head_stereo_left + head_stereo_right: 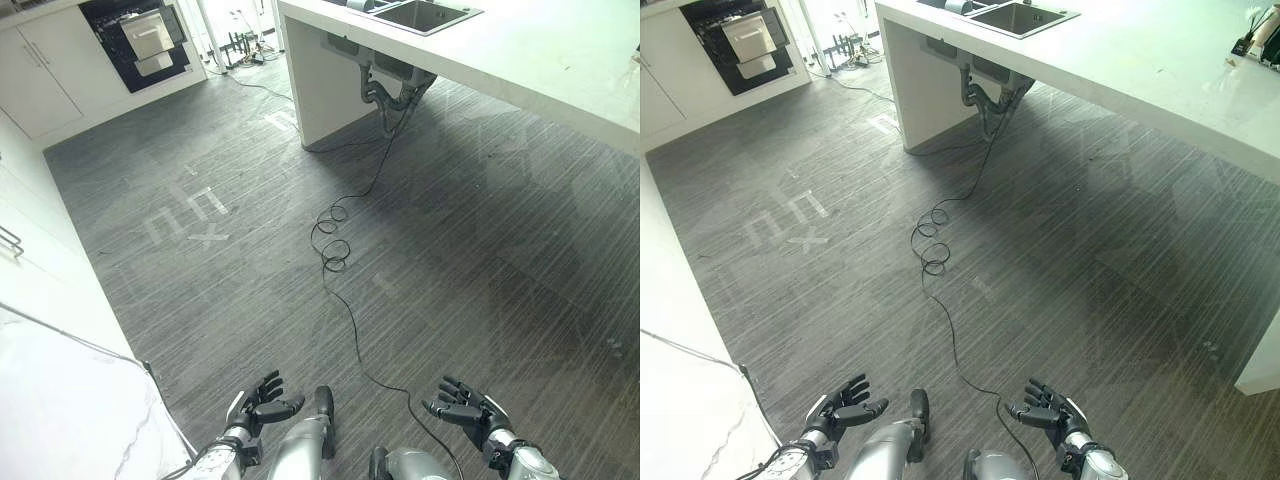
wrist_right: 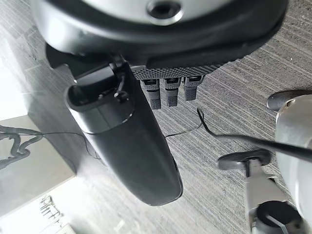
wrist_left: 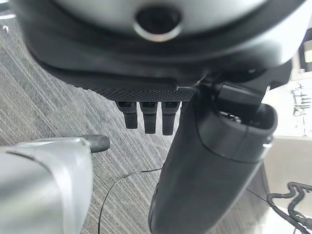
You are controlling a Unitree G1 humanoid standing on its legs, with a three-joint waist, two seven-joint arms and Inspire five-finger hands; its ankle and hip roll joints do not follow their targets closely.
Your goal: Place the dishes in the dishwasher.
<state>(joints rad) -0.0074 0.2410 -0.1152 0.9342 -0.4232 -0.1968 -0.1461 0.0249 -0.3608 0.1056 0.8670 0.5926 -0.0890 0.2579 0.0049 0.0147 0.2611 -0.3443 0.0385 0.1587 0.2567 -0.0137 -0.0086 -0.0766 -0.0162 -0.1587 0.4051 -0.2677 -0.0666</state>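
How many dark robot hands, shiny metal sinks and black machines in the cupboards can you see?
Dark robot hands: 2, the left hand and the right hand, both open
Silver metal sink in the white counter: 1
Black built-in appliance in the white cabinets: 1
Total: 4

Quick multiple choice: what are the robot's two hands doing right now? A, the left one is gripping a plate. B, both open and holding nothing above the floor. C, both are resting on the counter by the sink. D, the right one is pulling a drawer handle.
B: the left hand and the right hand hang over the grey floor with relaxed fingers and nothing in them.
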